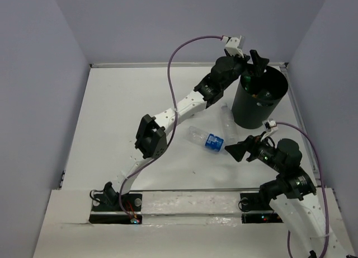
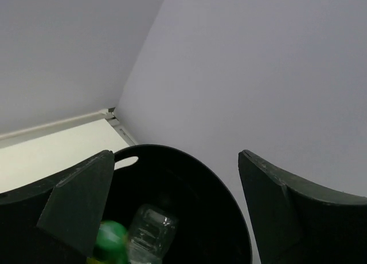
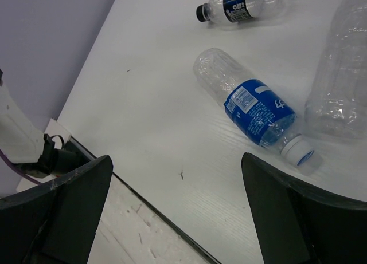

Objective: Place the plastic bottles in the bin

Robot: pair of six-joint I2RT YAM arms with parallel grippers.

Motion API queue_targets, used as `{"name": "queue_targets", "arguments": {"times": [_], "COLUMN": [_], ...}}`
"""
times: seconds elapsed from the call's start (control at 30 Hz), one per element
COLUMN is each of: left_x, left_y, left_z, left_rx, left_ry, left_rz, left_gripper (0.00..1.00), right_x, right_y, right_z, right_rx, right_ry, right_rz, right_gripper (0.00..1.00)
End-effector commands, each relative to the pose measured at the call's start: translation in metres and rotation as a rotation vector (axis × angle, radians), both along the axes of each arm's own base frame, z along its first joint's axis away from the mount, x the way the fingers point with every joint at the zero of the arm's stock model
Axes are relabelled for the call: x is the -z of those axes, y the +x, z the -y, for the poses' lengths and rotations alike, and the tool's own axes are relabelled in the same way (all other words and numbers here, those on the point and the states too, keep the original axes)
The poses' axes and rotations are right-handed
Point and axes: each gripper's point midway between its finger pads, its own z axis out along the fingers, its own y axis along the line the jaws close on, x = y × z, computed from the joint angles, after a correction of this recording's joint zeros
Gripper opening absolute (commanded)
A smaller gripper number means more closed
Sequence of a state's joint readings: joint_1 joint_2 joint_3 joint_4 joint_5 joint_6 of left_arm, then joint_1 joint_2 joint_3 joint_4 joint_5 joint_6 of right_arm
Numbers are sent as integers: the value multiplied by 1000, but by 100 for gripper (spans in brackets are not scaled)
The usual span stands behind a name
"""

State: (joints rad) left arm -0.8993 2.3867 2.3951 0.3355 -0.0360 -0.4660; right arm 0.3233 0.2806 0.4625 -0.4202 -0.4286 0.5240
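Note:
The black bin [image 1: 253, 109] stands at the back right. My left gripper [image 1: 255, 66] hangs open and empty over its rim. In the left wrist view [image 2: 175, 161] the bin [image 2: 200, 218] holds a clear bottle [image 2: 150, 232] and a green bottle [image 2: 112, 241]. A clear bottle with a blue label [image 1: 206, 139] lies on the table, cap toward my right gripper [image 1: 234, 151], which is open, empty and just right of it. The right wrist view [image 3: 176, 161] shows that bottle [image 3: 252, 106], a larger clear bottle [image 3: 341, 86] and a dark-labelled bottle [image 3: 241, 3].
The larger clear bottle [image 1: 227, 119] lies against the bin's near-left side. The left arm [image 1: 179, 109] stretches diagonally across the table toward the bin. Grey walls close in the table on three sides. A raised strip [image 1: 184, 202] runs along the near edge.

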Motion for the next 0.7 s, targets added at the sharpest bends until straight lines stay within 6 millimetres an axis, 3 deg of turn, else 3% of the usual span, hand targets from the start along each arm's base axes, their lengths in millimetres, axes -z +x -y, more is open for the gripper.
{"name": "queue_targets", "arguments": {"times": [0.0,0.1,0.17,0.2,0.23,0.27,0.3,0.33,0.37,0.4,0.43,0.47,0.5,0.53,0.63,0.67], "left_x": [-155,-153,-153,-175,-174,-126,-148,-95,-88,-101,-91,-51,-52,-21,7,29], "left_y": [-31,-30,-38,-52,-56,-48,-69,-67,-72,-90,-95,-95,-111,-115,-138,-144], "left_z": [-70,-92,-117,-147,-161,-167,-198,-205,-220,-247,-260,-271,-293,-302,-341,-350], "left_rx": [-73,-120,-160,-202,-224,-259,-282,-289,-313,-335,-350,-380,-397,-409,-461,-474], "left_ry": [-114,-20,51,42,55,128,81,156,139,97,102,162,148,201,261,305], "left_rz": [250,251,251,260,251,179,191,119,89,92,68,12,-2,-46,-108,-141], "left_gripper": [99,99,99,99,99,99,99,99,99,99,99,99,99,99,99,99], "right_x": [-30,-36,-38,-41,-42,-44,-44,-49,-42,-45,-45,-46,-45,-44,-26,-34], "right_y": [9,17,26,29,33,39,44,48,55,56,62,65,70,74,90,91], "right_z": [0,-2,-4,-5,-7,-11,-12,-17,-22,-30,-33,-38,-49,-55,-75,-86], "right_rx": [-1,5,7,7,6,-2,-1,-11,-21,-48,-36,-45,-58,-62,-100,-126], "right_ry": [-21,-31,-31,-30,-31,-30,-31,-26,-41,-49,-67,-83,-133,-162,-292,-315], "right_rz": [89,103,109,115,114,118,120,139,112,124,127,136,146,146,144,160], "right_gripper": [99,99,99,99,99,99,99,99,99,99,99,99,99,99,98,98]}}
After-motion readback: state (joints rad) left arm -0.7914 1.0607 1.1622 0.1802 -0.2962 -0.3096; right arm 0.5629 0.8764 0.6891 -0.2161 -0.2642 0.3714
